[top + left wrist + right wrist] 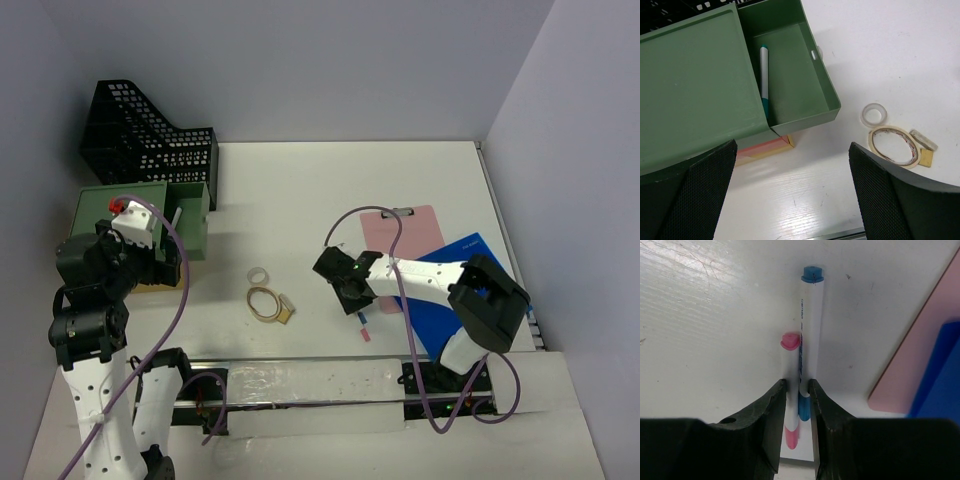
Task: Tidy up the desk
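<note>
- Desk (330, 190): white, below both grippers.
- Left gripper (792, 165): fingers spread wide.
- Right gripper (798, 386): pinching two markers (810, 315) that lie side by side between its fingers.

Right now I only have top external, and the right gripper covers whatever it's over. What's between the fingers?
Observer: A blue-capped marker and a pink-capped marker, side by side on the desk, both between the fingers of the right gripper.
Operator: Gripped?
Observer: The jaws hug both sides. I cannot confirm a firm grip.
Operator: Green drawer empty?
Observer: No. The left wrist view shows one white pen with teal ends lying in it.
</note>
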### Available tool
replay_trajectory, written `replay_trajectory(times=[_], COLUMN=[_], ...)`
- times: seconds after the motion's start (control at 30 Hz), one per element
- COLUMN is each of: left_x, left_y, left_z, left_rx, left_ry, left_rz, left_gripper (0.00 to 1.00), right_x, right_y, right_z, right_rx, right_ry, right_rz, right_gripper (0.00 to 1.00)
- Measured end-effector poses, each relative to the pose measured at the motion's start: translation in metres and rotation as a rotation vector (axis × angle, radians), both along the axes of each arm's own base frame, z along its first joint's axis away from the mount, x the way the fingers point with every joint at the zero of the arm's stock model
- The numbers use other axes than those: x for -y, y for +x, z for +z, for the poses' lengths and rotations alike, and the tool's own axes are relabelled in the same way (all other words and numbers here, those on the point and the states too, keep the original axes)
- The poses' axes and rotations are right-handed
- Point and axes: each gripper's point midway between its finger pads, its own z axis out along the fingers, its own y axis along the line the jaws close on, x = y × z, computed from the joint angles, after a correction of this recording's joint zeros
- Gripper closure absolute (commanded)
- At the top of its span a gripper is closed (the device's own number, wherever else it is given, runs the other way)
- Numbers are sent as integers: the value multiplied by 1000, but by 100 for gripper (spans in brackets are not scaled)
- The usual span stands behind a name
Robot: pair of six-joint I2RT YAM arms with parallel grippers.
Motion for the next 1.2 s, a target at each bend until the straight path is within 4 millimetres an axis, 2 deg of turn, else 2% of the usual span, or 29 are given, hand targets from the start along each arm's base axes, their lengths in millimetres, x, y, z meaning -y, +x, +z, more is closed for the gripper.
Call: replay_trajectory(times=[0.3,0.77,1.03,1.2], left_x=[-1,-1,-1,-2], left_y=[1,1,1,1], left_z=[0,1,1,0], left_rx=[2,2,1,0], left_ry=[1,-1,-5,-6], left_rz=[3,5,11,15], left_gripper=[1,1,1,1], right_x=[-6,2,1,-2], right_y=[-1,10,12,15], right_z=[10,11,-5,-7], right_rx=[2,15,-11,-6], right_ry=[49,51,33,43], right_rz=[3,-44,-43,-44], right_gripper=[69,73,73,76])
